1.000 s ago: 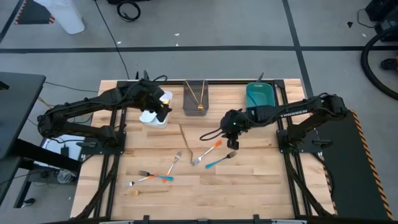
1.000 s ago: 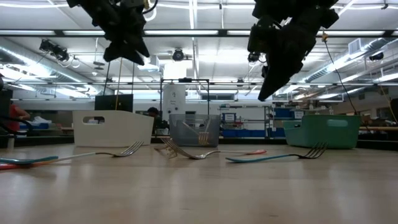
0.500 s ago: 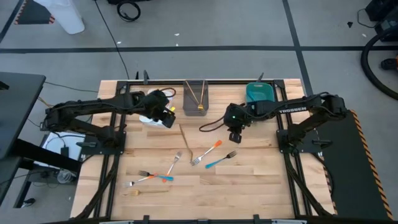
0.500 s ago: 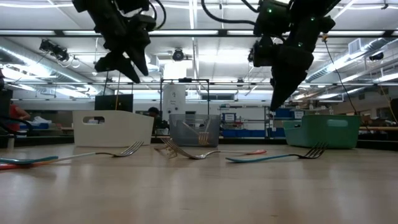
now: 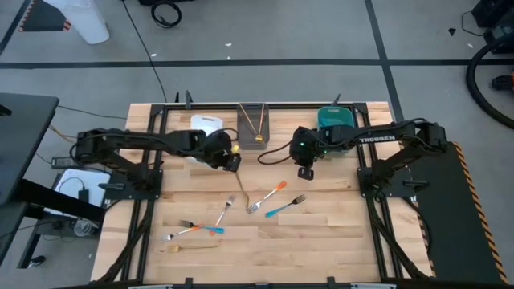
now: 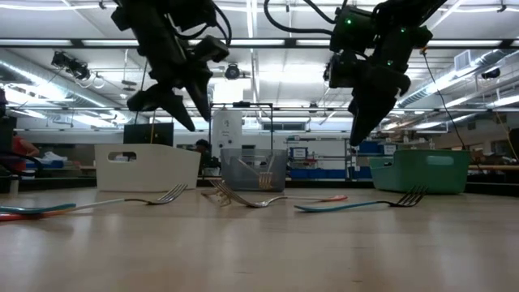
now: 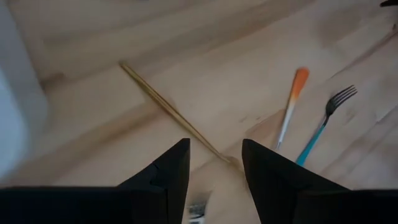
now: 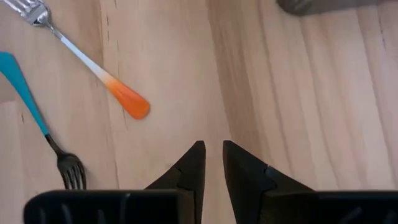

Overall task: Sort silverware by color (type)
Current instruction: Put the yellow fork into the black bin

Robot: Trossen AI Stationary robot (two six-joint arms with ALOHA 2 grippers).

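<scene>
Silverware lies loose on the wooden table: a slim gold utensil (image 5: 239, 181) (image 7: 163, 104), an orange-handled fork (image 5: 269, 194) (image 8: 93, 67), a blue-handled fork (image 5: 285, 207) (image 8: 43, 134), a silver fork (image 5: 227, 205), further orange and blue pieces (image 5: 195, 229) and a gold fork (image 5: 189, 247). My left gripper (image 5: 230, 158) (image 7: 214, 163) hangs open above the gold utensil's far end, touching nothing. My right gripper (image 5: 305, 163) (image 8: 212, 155) hovers over bare wood beyond the orange handle, its fingers a narrow gap apart and holding nothing.
Along the far edge stand a white bin (image 5: 206, 123), a grey bin (image 5: 254, 125) with gold pieces inside, and a teal bin (image 5: 336, 120). Black frame rails run down both sides of the table (image 5: 321, 241).
My left gripper has left the white bin, swung toward the table's right and near side, and come down over the gold utensil's far end. My right gripper has drawn back from the orange and blue forks toward the far edge. No silverware has moved.
</scene>
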